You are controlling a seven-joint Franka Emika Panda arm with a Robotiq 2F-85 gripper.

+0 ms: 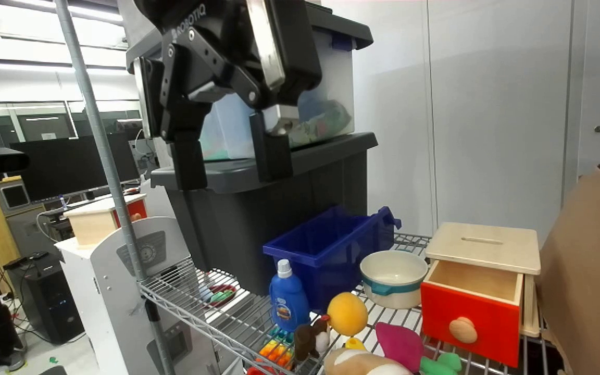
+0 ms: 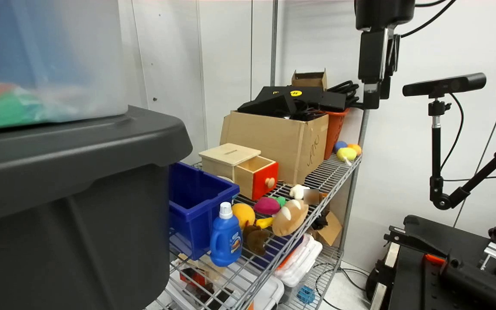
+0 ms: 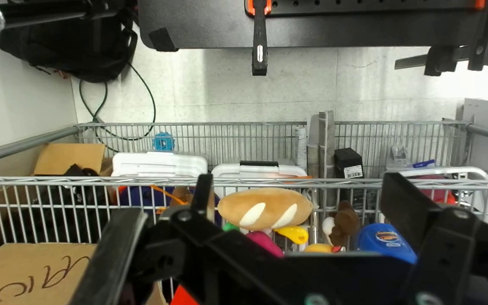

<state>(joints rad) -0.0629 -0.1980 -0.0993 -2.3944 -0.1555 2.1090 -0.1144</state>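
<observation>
Gripper (image 1: 231, 167) is held high, well above the wire shelf (image 3: 100, 182). Fingers (image 1: 190, 169) are spread wide; only a gap is seen between the pads. Plush bread loaf (image 3: 265, 207) is framed between the fingertips in the wrist view, nearer the tip at picture left, but sits well below both; it is laid along the front edge of the shelf. Magenta plush (image 2: 266, 206) is placed just behind the loaf, yellow piece (image 3: 292, 234) just beside it. Brown plush (image 2: 256, 240) is seen between loaf and blue detergent bottle (image 2: 226, 239), which is stood upright just beside the blue bin (image 2: 192, 228). Orange ball (image 1: 348, 314) is placed near bottle and bin; contact can't be told.

Further back: cream pot (image 1: 396, 301) with teal band is set between bin and wooden box (image 1: 487, 250). Red-fronted drawer (image 1: 469, 315) is pulled partway out. Cardboard box (image 2: 282, 133) is parked beside the wooden box, black gear (image 2: 269, 103) piled on top. Dark gray tote (image 1: 227, 234) is stood on the side of the bin away from the pot, clear container (image 1: 334, 78) stacked on it. Black table (image 3: 354, 29) with clamp (image 3: 259, 46) is seen across the top of the wrist view, floor (image 3: 227, 93) shown between it and the shelf.
</observation>
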